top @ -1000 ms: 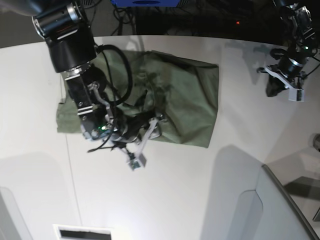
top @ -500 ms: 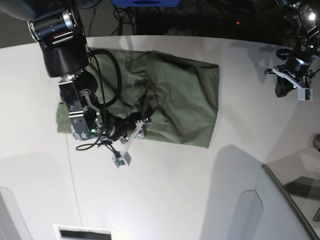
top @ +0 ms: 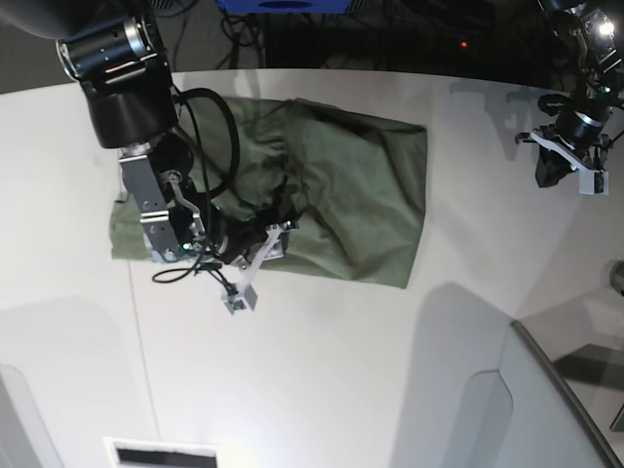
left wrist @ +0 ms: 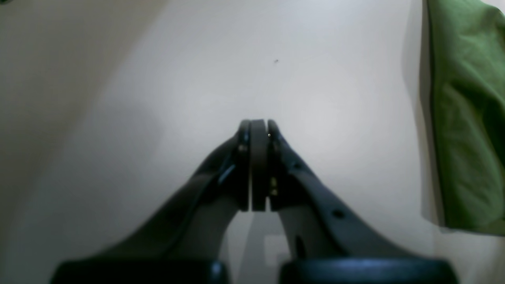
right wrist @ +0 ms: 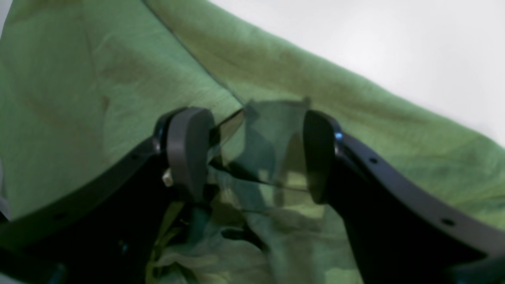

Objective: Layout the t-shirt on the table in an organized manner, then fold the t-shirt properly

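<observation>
Shifted leftward, right tool [right wrist: 252, 154] gaping over t-shirt [top: 361, 195], left tool [left wrist: 258, 130] closed, empty.

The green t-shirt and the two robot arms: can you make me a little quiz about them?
1. True or false: the wrinkly olive-green cotton t-shirt lies on the smooth white table.
2. Which gripper is shut with nothing in it? A) left gripper B) right gripper
3. Fill in: the right gripper's jaws stand apart right over the ____.

Key: 1 true. 2 A; it hangs above bare table, beside the shirt. 3 t-shirt.
</observation>
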### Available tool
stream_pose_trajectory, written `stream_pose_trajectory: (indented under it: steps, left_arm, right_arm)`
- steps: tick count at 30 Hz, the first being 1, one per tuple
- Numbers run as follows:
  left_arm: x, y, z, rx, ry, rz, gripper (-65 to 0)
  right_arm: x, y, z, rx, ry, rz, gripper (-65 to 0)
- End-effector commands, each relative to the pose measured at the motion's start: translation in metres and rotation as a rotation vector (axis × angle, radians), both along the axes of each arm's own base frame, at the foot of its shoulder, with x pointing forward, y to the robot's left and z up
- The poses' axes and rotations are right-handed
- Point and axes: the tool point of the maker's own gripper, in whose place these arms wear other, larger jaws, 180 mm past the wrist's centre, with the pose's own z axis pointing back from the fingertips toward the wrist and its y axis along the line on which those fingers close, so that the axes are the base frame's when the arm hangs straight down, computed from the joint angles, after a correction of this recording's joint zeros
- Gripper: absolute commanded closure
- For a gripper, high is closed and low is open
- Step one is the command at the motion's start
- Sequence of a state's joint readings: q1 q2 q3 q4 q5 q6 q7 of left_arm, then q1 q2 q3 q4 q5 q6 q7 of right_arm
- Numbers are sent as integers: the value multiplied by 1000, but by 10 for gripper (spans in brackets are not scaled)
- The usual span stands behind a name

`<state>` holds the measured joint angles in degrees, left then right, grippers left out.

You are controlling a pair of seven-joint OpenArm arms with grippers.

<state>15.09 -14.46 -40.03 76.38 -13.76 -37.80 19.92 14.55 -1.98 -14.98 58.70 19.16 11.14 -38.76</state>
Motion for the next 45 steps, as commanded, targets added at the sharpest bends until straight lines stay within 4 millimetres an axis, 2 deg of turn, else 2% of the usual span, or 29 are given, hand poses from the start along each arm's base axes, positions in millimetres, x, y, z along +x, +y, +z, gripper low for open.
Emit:
stream_pose_trajectory:
  steps: [1,6,11,12,13,16,17,19,21,25,28,31,37,45]
  left_arm:
    - [7,6,13,13,-45,-5,0]
    - [7,6,12,14,-40,-5,0]
    - [0,8,1,-7,-14,12,0]
    - [-1,9,-1,-11,-9,14,0]
    - [-2,9,-2,-12,-5,16,0]
    - [-3,9,-3,-15,-4,18,0]
    - [-3,9,-3,-15,-4,18,0]
    - [-3,9,-3,-15,-4,18,0]
    - [-3,9,-3,-15,-4,18,0]
    - [-3,10,-3,-14,-5,19,0]
    - [-3,10,-3,-14,-5,19,0]
    - [-3,9,-3,-15,-5,19,0]
    - [-2,9,-3,-15,-6,19,0]
    - [-2,9,-3,-16,-5,20,0]
  right_arm:
    - [16,14,19,41,-53,5,-348]
    - [15,30,22,69,-51,13,-348]
    - [15,30,22,69,-51,13,-344]
    - [15,30,22,69,-51,13,-321]
    - [15,29,22,67,-51,13,-272]
    - [15,28,22,68,-51,9,-42]
    - [15,28,22,69,-51,7,0]
    - [16,28,23,69,-54,7,-21]
    - [17,27,25,68,-59,7,0]
    - [20,12,22,42,-61,-5,-3]
    - [26,11,26,37,-72,-4,-3]
    - [30,-4,24,5,-79,-6,-3]
    - [40,-14,30,-14,-100,-9,-5]
    - [41,-16,31,-19,-101,-10,-21]
